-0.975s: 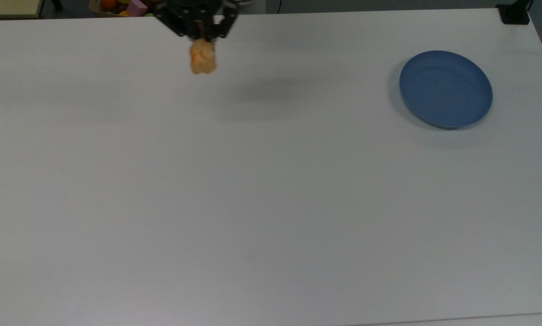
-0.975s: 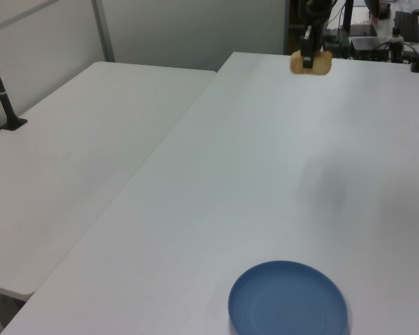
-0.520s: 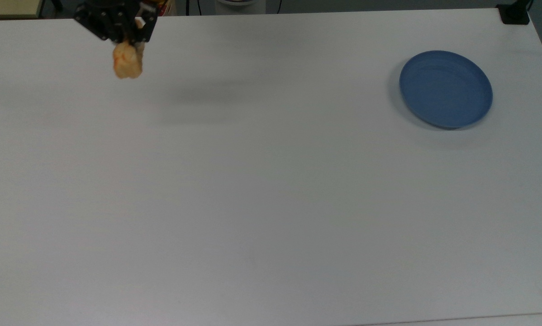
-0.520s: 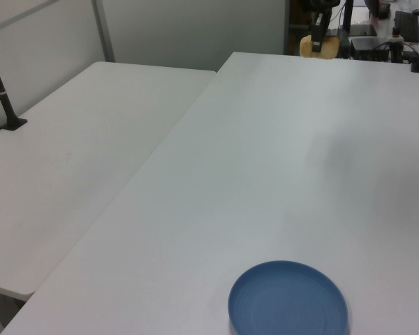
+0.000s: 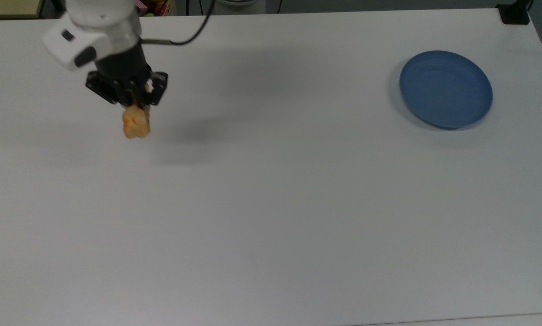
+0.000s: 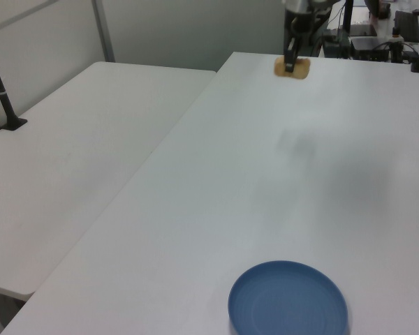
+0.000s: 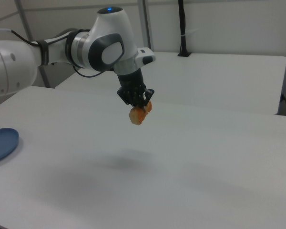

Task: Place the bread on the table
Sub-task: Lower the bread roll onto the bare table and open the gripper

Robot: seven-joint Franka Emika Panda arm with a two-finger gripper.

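The golden-orange bread (image 5: 135,124) (image 6: 292,68) (image 7: 137,114) hangs in the air above the white table (image 5: 271,203) (image 7: 190,157), clear of its surface. My gripper (image 5: 136,108) (image 6: 291,61) (image 7: 140,108) is shut on the bread's upper part, pointing down. In the top view this is at the upper left of the table. The bread's shadow (image 7: 126,162) lies on the table below it in the right view.
An empty blue plate (image 5: 446,88) (image 6: 288,301) (image 7: 2,143) lies far from the gripper, at the top view's upper right. A second white table (image 6: 70,160) adjoins on the left view's left. A black clamp (image 5: 514,13) sits at the top view's far right corner.
The arm has carried the bread from the table's far edge toward the front in the top view, and lower. The plate has not moved.
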